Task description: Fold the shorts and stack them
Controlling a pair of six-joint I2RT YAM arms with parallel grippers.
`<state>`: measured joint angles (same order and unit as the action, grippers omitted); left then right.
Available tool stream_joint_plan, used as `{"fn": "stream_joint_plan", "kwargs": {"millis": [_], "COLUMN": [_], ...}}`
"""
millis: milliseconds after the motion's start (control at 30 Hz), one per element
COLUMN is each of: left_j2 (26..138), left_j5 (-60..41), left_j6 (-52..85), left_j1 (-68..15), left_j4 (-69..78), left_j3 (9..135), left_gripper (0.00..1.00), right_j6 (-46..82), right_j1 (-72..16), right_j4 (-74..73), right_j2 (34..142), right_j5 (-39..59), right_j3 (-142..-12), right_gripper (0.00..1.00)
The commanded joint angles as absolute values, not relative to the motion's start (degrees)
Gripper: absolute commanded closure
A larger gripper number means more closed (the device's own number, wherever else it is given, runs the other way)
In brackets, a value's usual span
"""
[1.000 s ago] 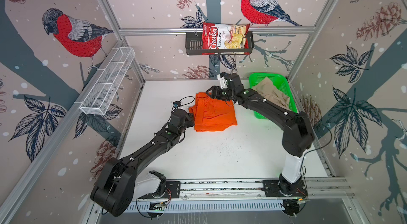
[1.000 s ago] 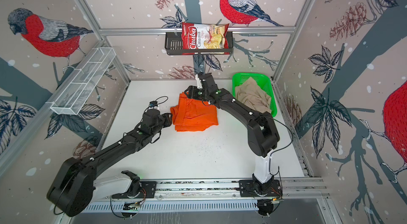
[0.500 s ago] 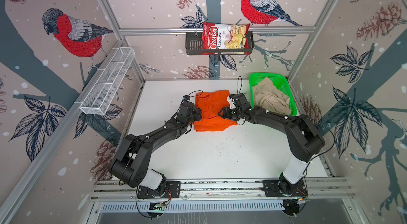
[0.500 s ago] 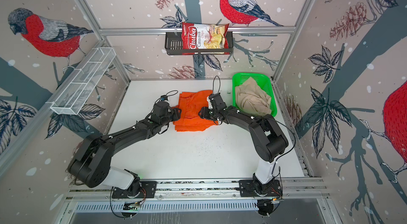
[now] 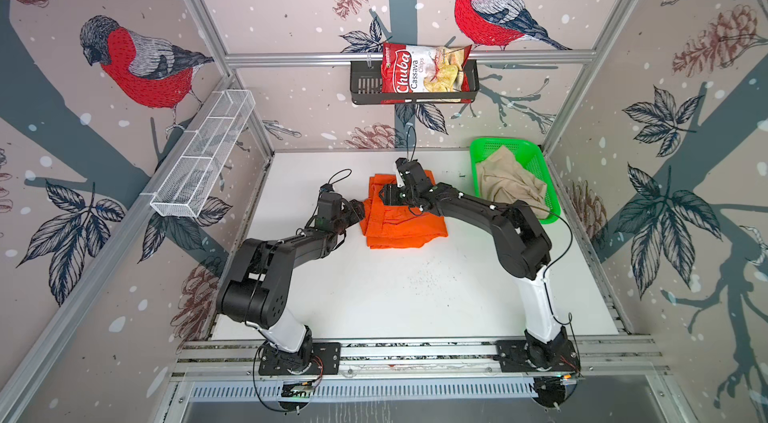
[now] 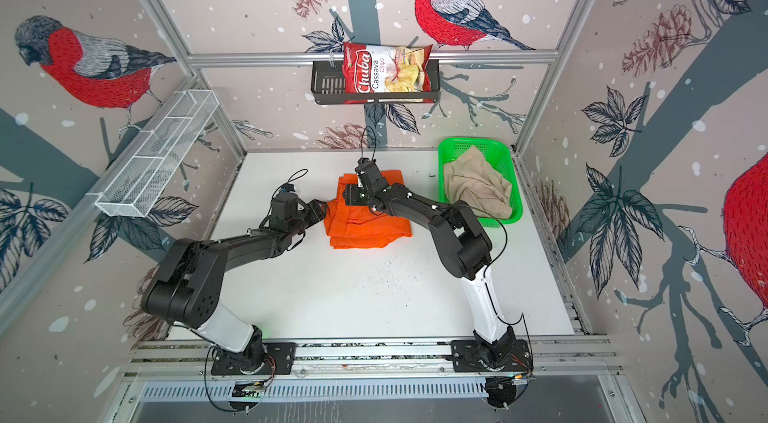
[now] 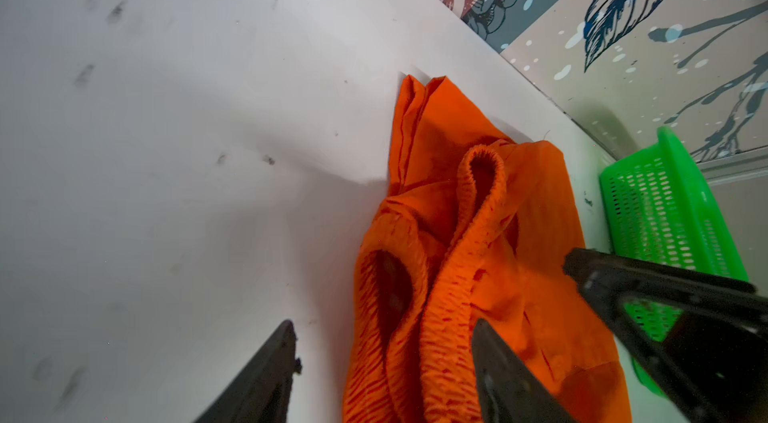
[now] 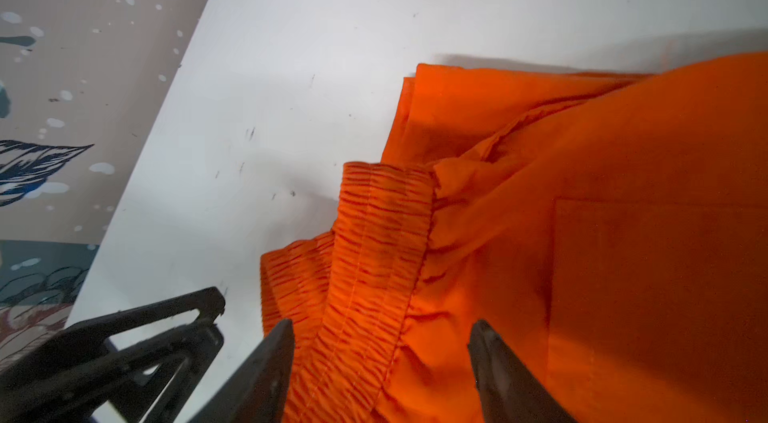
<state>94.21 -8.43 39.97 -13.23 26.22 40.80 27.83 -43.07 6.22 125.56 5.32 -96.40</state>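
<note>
The orange shorts [image 5: 405, 223] [image 6: 370, 227] lie folded at the middle back of the white table. Their gathered waistband faces left and stands up in loose loops [image 7: 457, 284]. My left gripper [image 5: 358, 211] [image 7: 382, 338] is at that left edge, open, with the waistband between its spread fingers. Close by, my right gripper [image 5: 384, 194] [image 8: 380, 333] is low over the same waistband [image 8: 374, 242], open too. The beige shorts [image 5: 509, 184] [image 6: 478, 188] lie crumpled in the green basket [image 5: 478, 146] at the back right.
A black wall shelf [image 5: 365, 82] on the back wall holds a red chips bag [image 5: 424, 74]. A white wire tray [image 5: 203, 159] is fixed along the left wall. The arms' base rail [image 5: 415, 352] runs along the table's front edge.
The right gripper came forward from the far edge of the orange shorts to their left side. The left gripper moved up to that same edge and its jaws spread wider.
</note>
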Motion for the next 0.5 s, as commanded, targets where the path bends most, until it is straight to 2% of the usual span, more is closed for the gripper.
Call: {"fn": "stream_joint_plan", "kwargs": {"millis": [0,167,333,400,467], "left_j2": [97.88,103.25,104.19,103.77,103.41], "left_j5": [-14.88,-15.02,-15.20,-15.19,-15.12], "left_j6": [41.06,41.40,40.94,40.15,39.15], "left_j1": [-12.64,-12.47,-12.44,-12.48,-12.48], "left_j4": [33.07,34.56,35.76,35.95,35.55], "left_j3": [42.31,43.87,43.61,43.58,43.77], "left_gripper": [0.33,0.37,0.64,0.76,0.83], "right_j6": [24.99,23.12,23.92,24.21,24.55], "right_j1": [-44.11,-45.23,-45.17,-45.09,-44.92], "right_j4": [8.92,10.84,12.57,12.42,12.55], "right_j2": [128.81,133.85,138.21,139.30,140.43], "right_j5": [1.97,1.49,1.34,1.54,1.78], "right_j3": [-100.79,-106.92,-111.77,-112.85,-114.21], "right_gripper": [0.30,0.30,0.34,0.41,0.54]}}
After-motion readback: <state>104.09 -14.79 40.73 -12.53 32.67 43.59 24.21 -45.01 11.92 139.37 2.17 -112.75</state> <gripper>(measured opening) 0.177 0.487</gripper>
